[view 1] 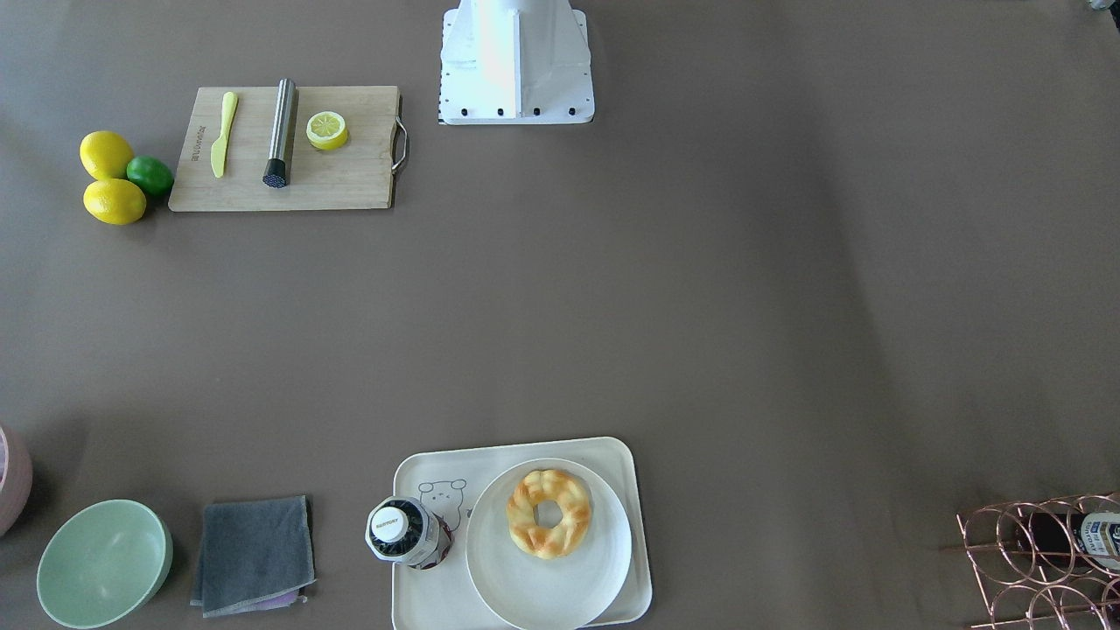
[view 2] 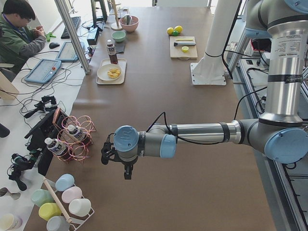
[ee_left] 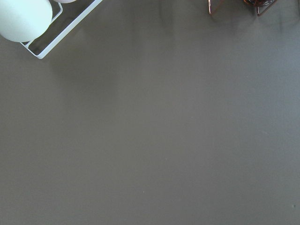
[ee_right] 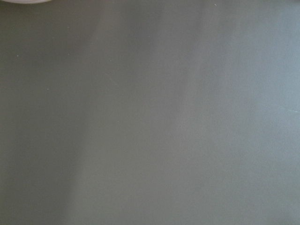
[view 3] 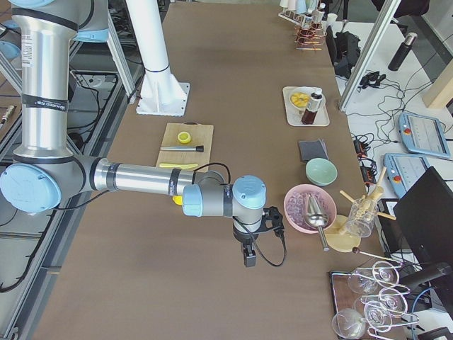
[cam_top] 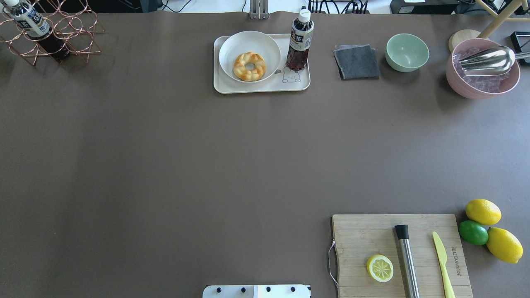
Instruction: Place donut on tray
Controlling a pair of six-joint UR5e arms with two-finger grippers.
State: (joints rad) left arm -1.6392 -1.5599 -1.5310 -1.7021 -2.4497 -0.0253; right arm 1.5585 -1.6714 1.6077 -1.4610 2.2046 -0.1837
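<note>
The donut (cam_top: 249,66) lies on a round white plate (cam_top: 265,43), and that plate sits on the tray (cam_top: 261,87) at the upper middle of the overhead frame. A dark tea bottle (cam_top: 299,41) stands upright on the tray's right part, just beside the plate. So the donut rests on the plate, not on the tray's own surface, and the bare strip of tray along the near edge by the bear drawing looks like the only free spot.

Neither arm is close. The left gripper (view 2: 126,169) hangs over bare desk in the lower left of the left side view, and the right gripper (view 3: 248,253) hangs low in the middle of the right side view; both appear only in side views, so I cannot tell whether either is open or closed.

To do the step well, the arm should probably descend from above, pinching one side of the ring through its centre hole, lightly, since the pastry seems soft. It should lift clear of the plate's raised rim, keep away from the bottle, and set the donut flat on bare tray.
</note>
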